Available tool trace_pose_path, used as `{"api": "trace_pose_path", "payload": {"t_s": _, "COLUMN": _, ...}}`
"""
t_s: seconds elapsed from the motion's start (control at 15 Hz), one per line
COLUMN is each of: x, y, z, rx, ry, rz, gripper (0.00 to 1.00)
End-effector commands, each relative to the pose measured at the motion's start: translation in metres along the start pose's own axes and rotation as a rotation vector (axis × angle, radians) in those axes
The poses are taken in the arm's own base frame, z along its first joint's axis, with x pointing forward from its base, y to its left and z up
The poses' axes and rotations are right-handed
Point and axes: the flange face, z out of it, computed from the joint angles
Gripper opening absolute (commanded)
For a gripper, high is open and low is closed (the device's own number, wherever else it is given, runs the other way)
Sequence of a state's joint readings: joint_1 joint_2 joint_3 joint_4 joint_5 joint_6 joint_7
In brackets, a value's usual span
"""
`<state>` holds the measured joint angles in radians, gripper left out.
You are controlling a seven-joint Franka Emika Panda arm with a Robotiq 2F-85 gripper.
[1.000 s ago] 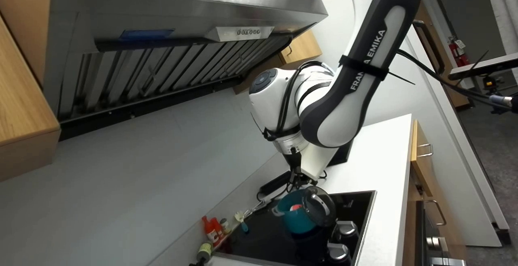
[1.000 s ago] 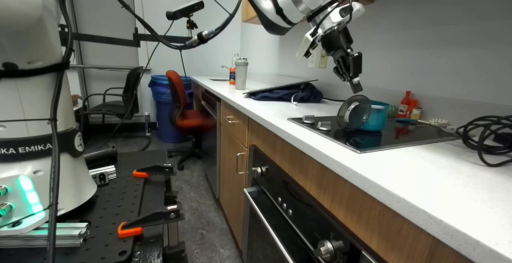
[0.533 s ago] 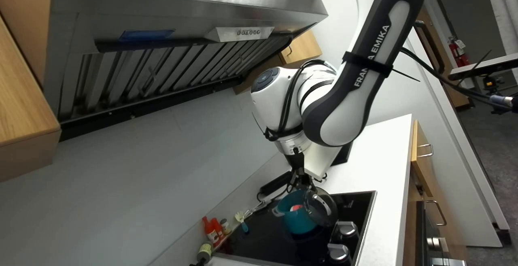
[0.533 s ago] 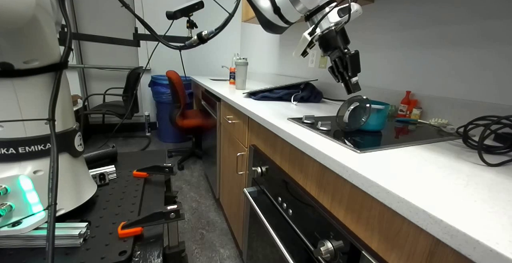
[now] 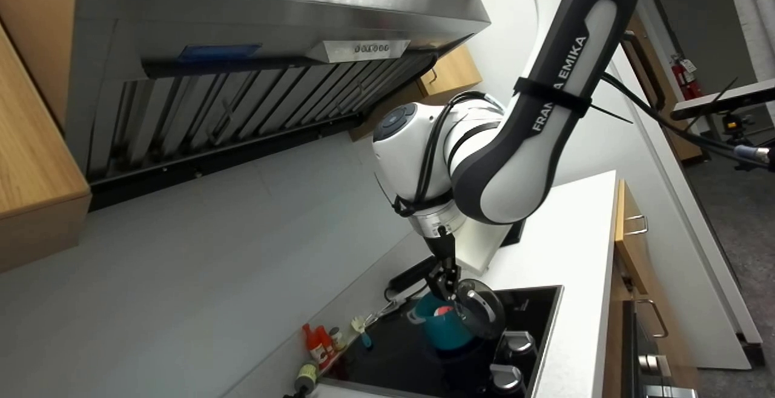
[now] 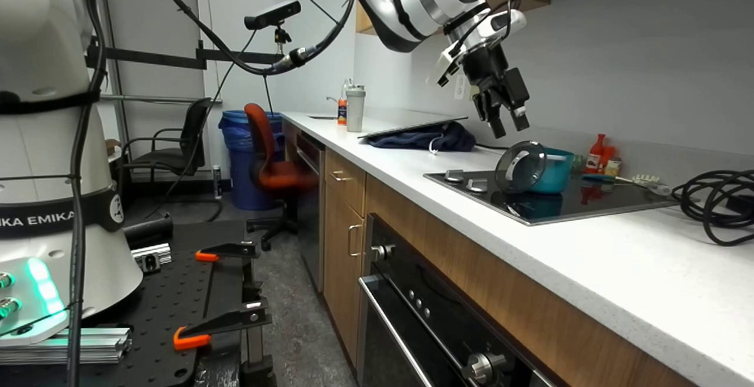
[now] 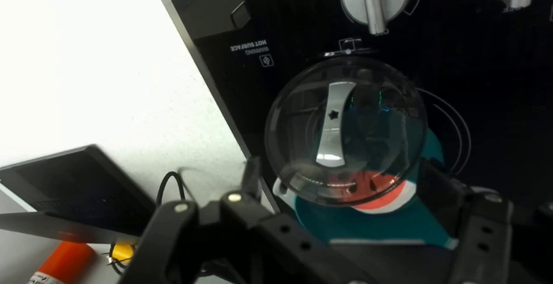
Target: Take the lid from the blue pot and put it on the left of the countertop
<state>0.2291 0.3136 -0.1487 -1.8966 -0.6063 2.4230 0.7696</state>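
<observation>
Above the stove [image 6: 580, 211], your hand [image 6: 509, 126] hung with its two fingers [image 7: 443, 202] spread wide and nothing in their hold; an exterior view showed a gap between it and the tilted glass lid [image 6: 521, 166] just below. In both exterior views the lid leaned on the blue pot [image 6: 556, 172], its pale handle [image 7: 335, 124] facing outward and part of the pot's mouth uncovered. Inside lay a red and white thing [image 7: 384, 206], its nature unclear. The lid's lower edge met the stove.

By the look of things, your job stood in its early part. The pot was partly open, but the lid was not clear of it and not on the left of the tabletop [image 6: 648, 257]. Left to do, as judged from here: bring the fingers to either side of the handle, close on it, lift the lid away, carry it left and set it down. A nudge at that slant might have sent the lid sliding.
</observation>
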Motion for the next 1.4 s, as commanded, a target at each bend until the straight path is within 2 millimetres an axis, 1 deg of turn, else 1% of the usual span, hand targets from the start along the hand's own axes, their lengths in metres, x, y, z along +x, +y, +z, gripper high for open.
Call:
{"api": "trace_pose_path", "payload": {"t_s": 0.0, "x": -0.007, "y": 0.007, "z": 0.006, "rx": 0.019, "ry": -0.028, "rz": 0.020, "gripper": 1.00}}
{"api": "trace_pose_path", "payload": {"t_s": 0.2, "x": -0.011, "y": 0.012, "z": 0.017, "rx": 0.026, "ry": -0.053, "rz": 0.035, "gripper": 1.00}}
{"api": "trace_pose_path", "payload": {"t_s": 0.47, "x": -0.010, "y": 0.015, "z": 0.031, "rx": 0.045, "ry": -0.059, "rz": 0.037, "gripper": 1.00}}
{"api": "trace_pose_path", "payload": {"t_s": 0.73, "x": -0.006, "y": 0.014, "z": 0.042, "rx": 0.103, "ry": -0.090, "rz": 0.031, "gripper": 1.00}}
{"api": "trace_pose_path", "payload": {"t_s": 0.93, "x": -0.002, "y": 0.017, "z": 0.049, "rx": 0.129, "ry": -0.108, "rz": 0.025, "gripper": 1.00}}
{"api": "trace_pose_path", "payload": {"t_s": 1.33, "x": 0.010, "y": 0.019, "z": 0.057, "rx": 0.156, "ry": -0.116, "rz": 0.009, "gripper": 1.00}}
